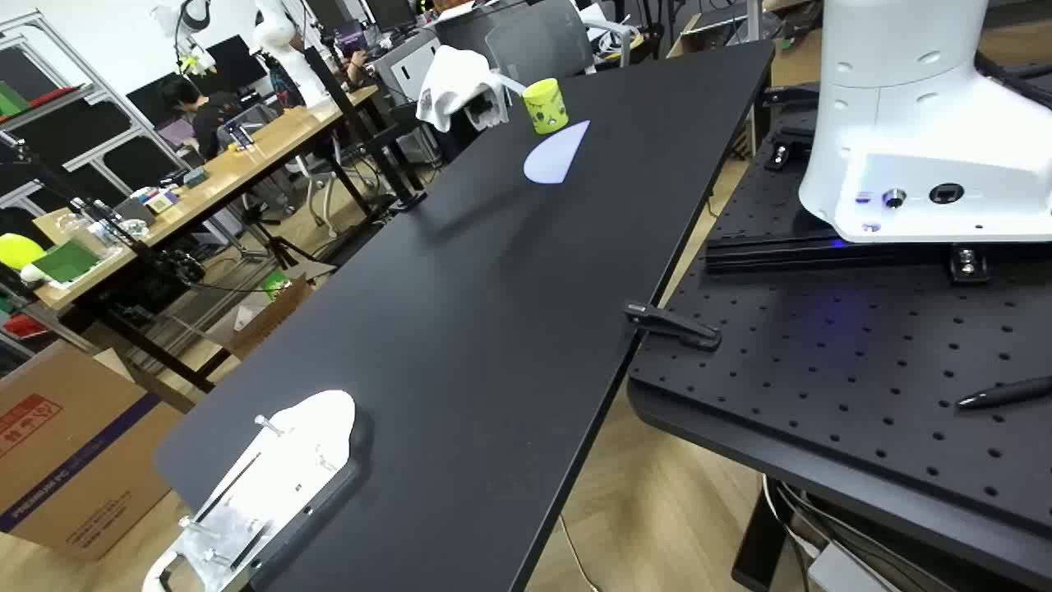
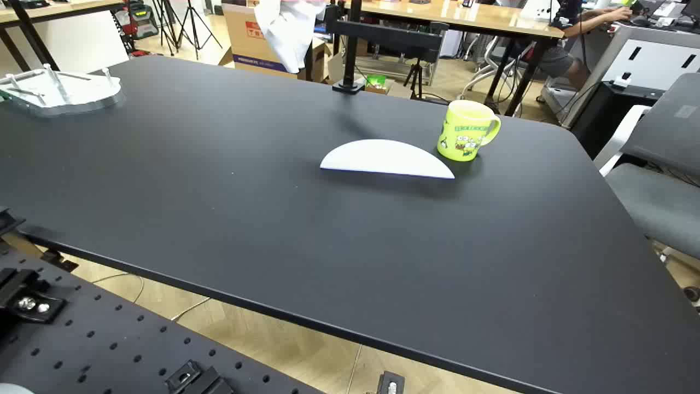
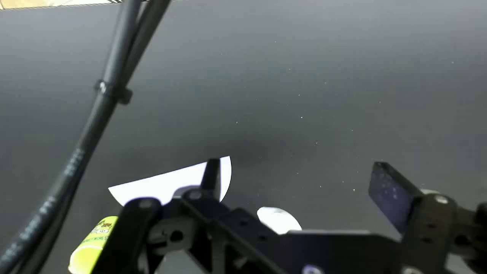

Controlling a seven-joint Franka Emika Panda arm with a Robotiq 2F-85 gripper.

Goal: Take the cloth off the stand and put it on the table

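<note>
The white cloth (image 1: 460, 86) hangs on the black stand (image 1: 349, 115) at the table's far edge. In an exterior view the cloth (image 2: 290, 33) hangs beside the stand's post and crossbar (image 2: 388, 37), its top cut off by the frame. The black table (image 1: 460, 329) also fills much of the wrist view (image 3: 304, 95). My gripper (image 3: 296, 166) is open, with nothing between its fingertips, above the table. A white patch (image 3: 279, 220) shows behind the gripper body; I cannot tell whether it is the cloth. The gripper is out of sight in both exterior views.
A white half-disc (image 2: 385, 157) and a yellow-green mug (image 2: 466, 131) sit on the table near the stand. A white rack with pegs (image 1: 279, 469) lies at the table's end. A grey chair (image 2: 656, 164) stands beside the table. A black cable (image 3: 95, 121) crosses the wrist view.
</note>
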